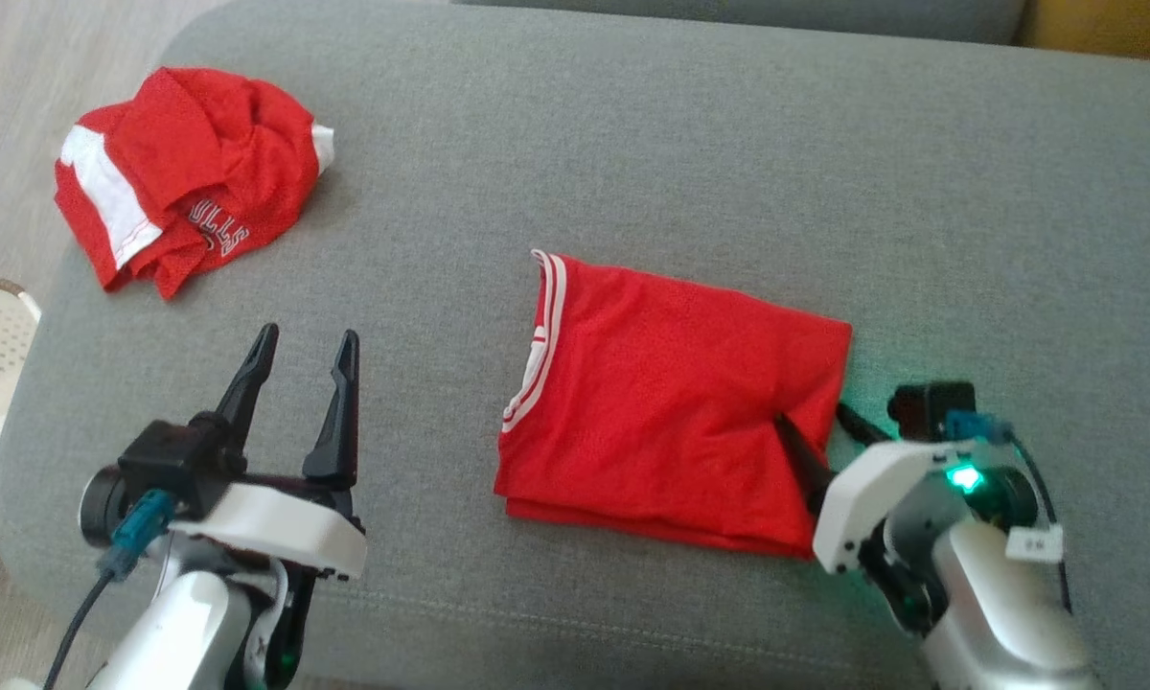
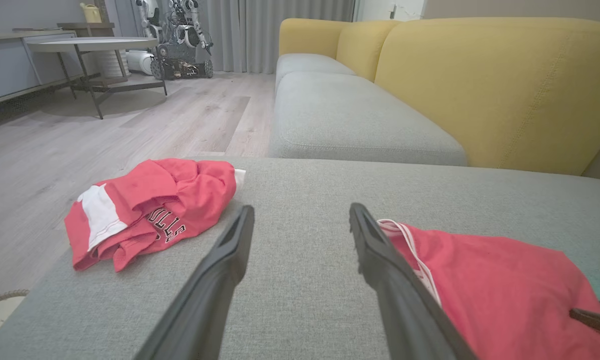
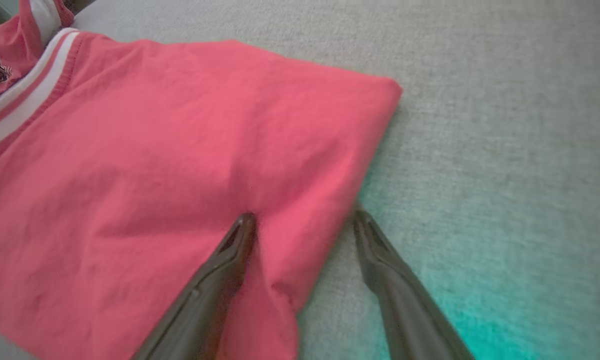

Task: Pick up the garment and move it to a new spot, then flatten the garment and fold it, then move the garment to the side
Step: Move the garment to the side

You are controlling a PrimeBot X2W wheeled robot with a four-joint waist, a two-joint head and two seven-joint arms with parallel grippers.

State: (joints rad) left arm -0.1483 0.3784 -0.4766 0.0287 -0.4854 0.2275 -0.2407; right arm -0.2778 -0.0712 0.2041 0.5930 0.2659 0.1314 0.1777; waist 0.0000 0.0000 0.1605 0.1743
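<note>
Garment (image 1: 671,402) lies folded into a neat red rectangle near the middle of the grey cushion (image 1: 728,144). The right gripper (image 1: 812,414) straddles its right edge with jaws apart, one finger pressing on top of the cloth and the other on the cushion just beside it. The left gripper (image 1: 309,333) hovers spread and empty, well off to the left. My worry is that a pinch here catches only the upper layers, so a sideways pull would peel the fold open or bunch it against the cushion. A crumpled red jersey (image 1: 187,172) sits at the far left corner.
</note>
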